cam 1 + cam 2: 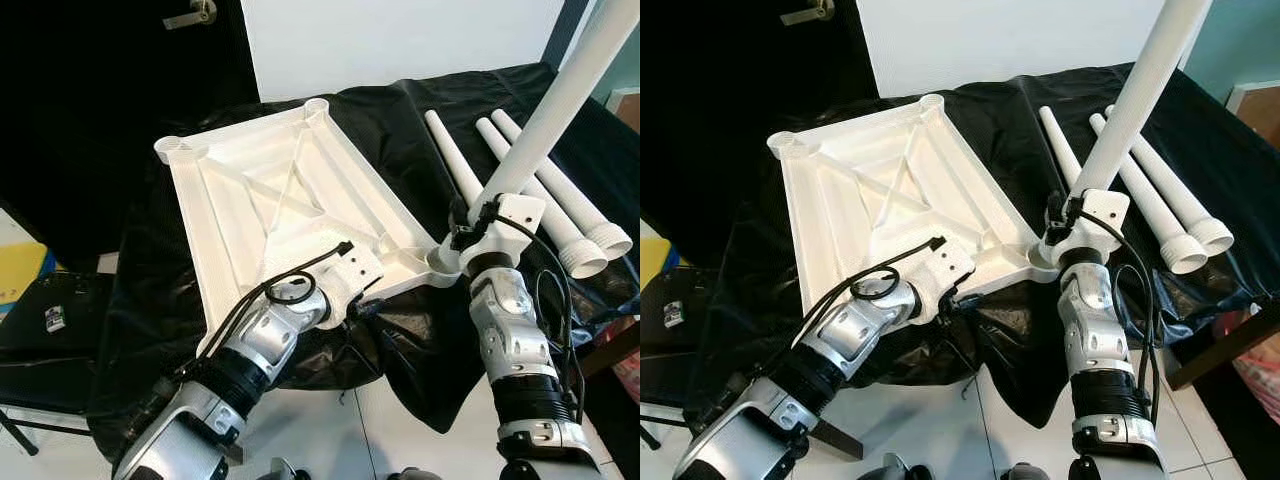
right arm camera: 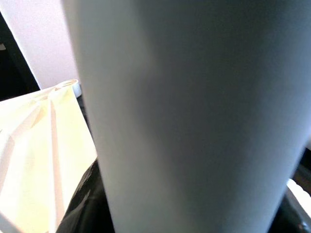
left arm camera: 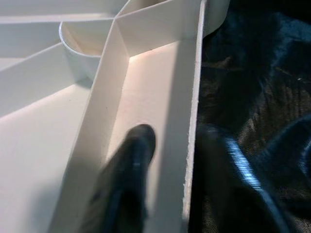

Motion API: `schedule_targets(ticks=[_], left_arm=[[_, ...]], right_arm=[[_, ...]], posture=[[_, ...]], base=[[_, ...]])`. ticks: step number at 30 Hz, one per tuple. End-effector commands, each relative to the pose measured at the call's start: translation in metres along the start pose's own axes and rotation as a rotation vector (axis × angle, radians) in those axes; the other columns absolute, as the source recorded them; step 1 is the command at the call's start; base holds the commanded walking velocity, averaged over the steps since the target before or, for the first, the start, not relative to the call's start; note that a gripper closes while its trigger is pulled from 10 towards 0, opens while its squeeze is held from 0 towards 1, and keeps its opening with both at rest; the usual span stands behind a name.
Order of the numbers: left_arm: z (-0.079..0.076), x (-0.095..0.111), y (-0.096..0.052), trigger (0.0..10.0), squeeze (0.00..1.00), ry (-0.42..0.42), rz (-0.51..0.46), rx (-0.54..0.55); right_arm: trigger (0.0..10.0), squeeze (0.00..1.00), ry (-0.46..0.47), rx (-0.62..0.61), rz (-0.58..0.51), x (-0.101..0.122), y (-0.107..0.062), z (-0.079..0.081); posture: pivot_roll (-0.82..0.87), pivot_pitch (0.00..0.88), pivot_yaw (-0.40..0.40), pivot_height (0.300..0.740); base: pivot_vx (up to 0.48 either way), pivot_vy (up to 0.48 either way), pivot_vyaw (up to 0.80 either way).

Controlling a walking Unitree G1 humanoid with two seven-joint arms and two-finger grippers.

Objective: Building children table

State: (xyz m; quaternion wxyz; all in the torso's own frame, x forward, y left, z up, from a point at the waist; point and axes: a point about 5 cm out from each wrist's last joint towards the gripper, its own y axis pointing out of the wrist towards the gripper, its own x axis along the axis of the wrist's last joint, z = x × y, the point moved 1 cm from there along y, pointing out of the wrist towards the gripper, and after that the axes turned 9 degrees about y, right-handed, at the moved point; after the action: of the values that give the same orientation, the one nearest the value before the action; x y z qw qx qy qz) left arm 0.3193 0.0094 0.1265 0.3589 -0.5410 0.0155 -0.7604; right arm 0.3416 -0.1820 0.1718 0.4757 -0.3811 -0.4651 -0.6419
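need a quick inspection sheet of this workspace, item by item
surface: black cloth draped over the work table.
job's things: white ribbed plastic tabletop lying underside up; one white plastic tube leg held upright at its near right corner socket; three more white legs lying on the cloth.
clutter: nothing seen.
grippers: left end effector straddles the tabletop's near edge wall, one finger inside, one outside; right end effector shut on the upright leg.
cables: black cables looped along both wrists.
surroundings: white wall, dark door, black chair on the left, pale tiled floor.
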Motion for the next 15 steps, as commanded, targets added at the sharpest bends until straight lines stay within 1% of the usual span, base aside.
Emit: schedule_targets(ticks=[1, 2, 3, 4, 8, 9, 10, 12, 14, 15], left_arm=[[-0.005, -0.004, 0.001, 0.0, 0.00, 0.027, 0.003, -0.049], [-0.005, -0.004, 0.001, 0.0, 0.00, 0.027, 0.003, -0.049], [-0.006, -0.003, 0.001, 0.0, 0.00, 0.054, -0.010, -0.071], [-0.006, -0.003, 0.001, 0.0, 0.00, 0.054, -0.010, -0.071], [-0.016, 0.007, -0.005, 0.0, 0.00, 0.100, -0.094, -0.186], [-0.016, 0.007, -0.005, 0.0, 0.00, 0.100, -0.094, -0.186], [-0.018, 0.008, -0.008, 0.0, 0.00, 0.129, -0.115, -0.221], [-0.018, 0.008, -0.008, 0.0, 0.00, 0.129, -0.115, -0.221], [-0.022, 0.010, -0.012, 0.0, 0.00, 0.162, -0.146, -0.265], [-0.022, 0.010, -0.012, 0.0, 0.00, 0.162, -0.146, -0.265]], right_arm=[[10.0, 0.00, -0.002, 0.002, -0.033, 0.006, 0.001, 0.000], [10.0, 0.00, -0.002, 0.002, -0.033, 0.006, 0.001, 0.000], [10.0, 0.00, -0.003, 0.002, -0.034, 0.007, 0.001, 0.000], [10.0, 0.00, -0.003, 0.002, -0.034, 0.007, 0.001, 0.000], [10.0, 0.00, -0.007, 0.003, -0.035, 0.007, 0.000, -0.001], [10.0, 0.00, -0.007, 0.003, -0.035, 0.007, 0.000, -0.001], [10.0, 0.00, -0.008, 0.006, -0.034, 0.007, 0.000, -0.001], [10.0, 0.00, -0.008, 0.006, -0.034, 0.007, 0.000, -0.001], [10.0, 0.00, -0.009, 0.010, -0.034, 0.007, 0.000, -0.001], [10.0, 0.00, -0.009, 0.010, -0.034, 0.007, 0.000, -0.001]], posture=[[-0.10, 0.074, 0.068, 0.740], [-0.10, 0.074, 0.068, 0.740], [-0.10, 0.072, 0.069, 0.740], [-0.10, 0.072, 0.069, 0.740], [-0.10, 0.065, 0.066, 0.740], [-0.10, 0.065, 0.066, 0.740], [-0.10, 0.065, 0.064, 0.740], [-0.10, 0.065, 0.064, 0.740], [-0.10, 0.062, 0.059, 0.740], [-0.10, 0.062, 0.059, 0.740]], base=[[0.000, 0.000, 0.00], [0.000, 0.000, 0.00], [0.000, 0.000, 0.00], [0.000, 0.000, 0.00], [0.000, 0.000, 0.00], [0.000, 0.000, 0.00], [0.000, 0.000, 0.00], [0.000, 0.000, 0.00], [0.000, 0.000, 0.00], [0.000, 0.000, 0.00]])
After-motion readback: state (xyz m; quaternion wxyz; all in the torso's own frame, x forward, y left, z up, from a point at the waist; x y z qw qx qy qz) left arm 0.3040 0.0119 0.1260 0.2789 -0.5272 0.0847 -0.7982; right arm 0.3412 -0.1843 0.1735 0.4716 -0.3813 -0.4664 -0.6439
